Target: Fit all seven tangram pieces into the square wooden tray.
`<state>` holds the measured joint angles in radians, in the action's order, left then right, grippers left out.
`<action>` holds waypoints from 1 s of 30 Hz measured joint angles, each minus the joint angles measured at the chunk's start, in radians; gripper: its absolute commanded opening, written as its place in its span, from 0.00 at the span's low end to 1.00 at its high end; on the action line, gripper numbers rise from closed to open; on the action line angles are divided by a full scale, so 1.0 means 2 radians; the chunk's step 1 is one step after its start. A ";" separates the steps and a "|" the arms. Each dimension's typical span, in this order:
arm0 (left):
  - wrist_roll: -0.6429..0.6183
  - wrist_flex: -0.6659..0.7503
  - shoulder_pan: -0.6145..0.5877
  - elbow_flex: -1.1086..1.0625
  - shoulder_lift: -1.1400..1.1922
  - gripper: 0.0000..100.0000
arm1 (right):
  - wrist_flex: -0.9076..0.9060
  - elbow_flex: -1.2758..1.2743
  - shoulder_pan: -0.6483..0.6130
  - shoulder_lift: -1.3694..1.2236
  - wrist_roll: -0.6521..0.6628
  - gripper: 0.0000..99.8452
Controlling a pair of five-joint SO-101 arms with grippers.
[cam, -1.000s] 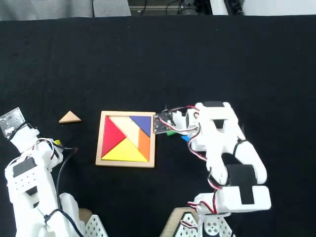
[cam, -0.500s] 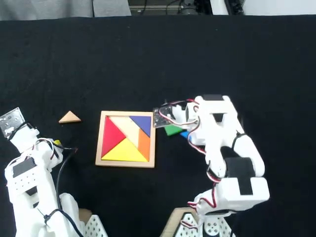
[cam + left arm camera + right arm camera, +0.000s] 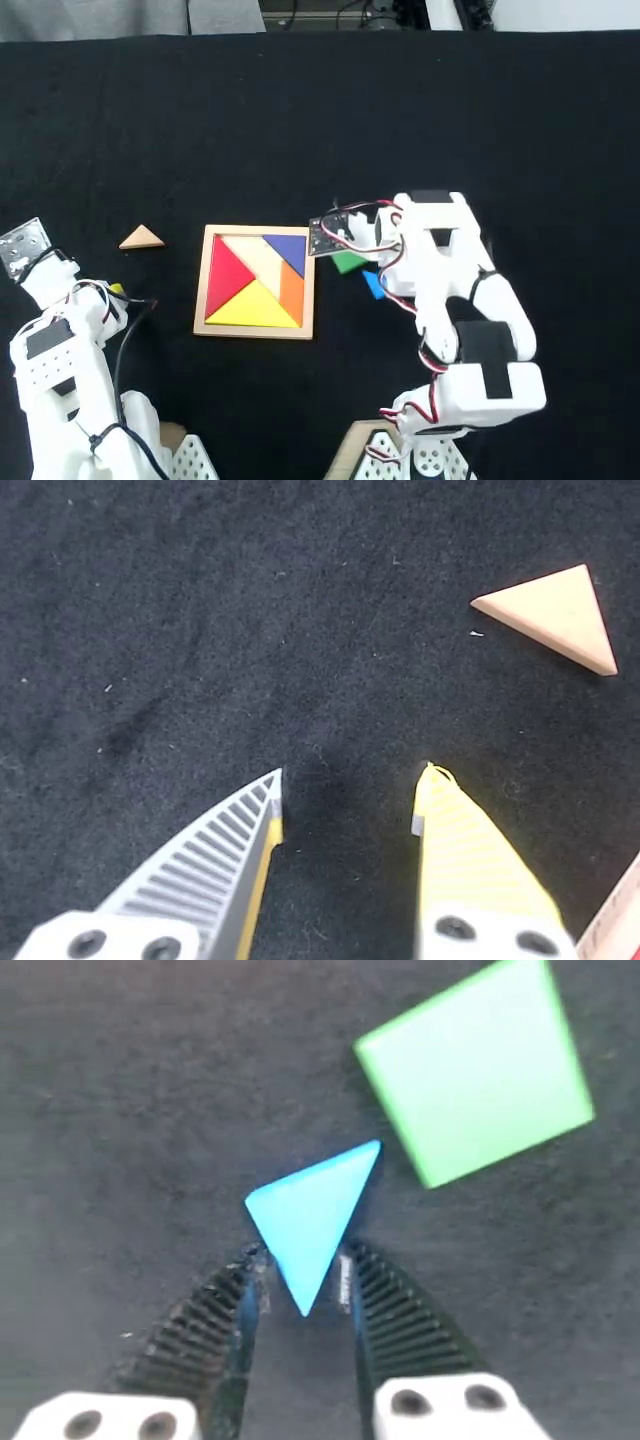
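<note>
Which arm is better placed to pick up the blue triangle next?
Right. Its jaws stand open either side of the blue triangle at one corner, beside the green square. The left arm's jaws hang over bare cloth across the tray, near the tan triangle.

Part-filled tray [image 3: 201, 285], tan triangle [image 3: 141, 238] well apart

The left hand [image 3: 352, 772] hangs low at the near left, pointed down, fingers half open. The right hand [image 3: 300, 1251], right of centre, points down with fingers narrowly parted.
</note>
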<state>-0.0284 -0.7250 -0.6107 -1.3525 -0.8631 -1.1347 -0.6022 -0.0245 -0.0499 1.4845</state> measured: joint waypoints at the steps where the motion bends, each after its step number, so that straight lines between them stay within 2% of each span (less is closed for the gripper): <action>1: 0.000 0.000 0.000 0.000 0.000 0.22 | -0.012 0.000 0.000 0.005 -0.002 0.22; 3: 0.000 0.000 0.000 0.000 0.000 0.22 | -0.034 0.000 -0.001 0.010 -0.003 0.31; 5: 0.000 0.000 0.000 0.000 0.000 0.22 | -0.045 0.000 -0.001 0.010 -0.005 0.35; 11: 0.000 0.000 0.000 0.000 0.000 0.22 | -0.016 -0.042 -0.018 0.018 -0.015 0.31; 16: 0.000 0.000 0.000 0.000 0.000 0.22 | 0.054 -0.070 -0.037 0.028 -0.118 0.31; 26: 0.000 0.000 0.000 0.000 0.000 0.22 | 0.056 -0.071 -0.048 0.030 -0.201 0.30; 30: 0.000 0.000 0.000 0.000 0.000 0.22 | 0.058 -0.071 -0.048 0.030 -0.211 0.29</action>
<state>-0.0284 -0.7250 -0.6107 -1.3525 -0.8631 -1.0196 -0.7449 -0.1197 0.0100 1.0625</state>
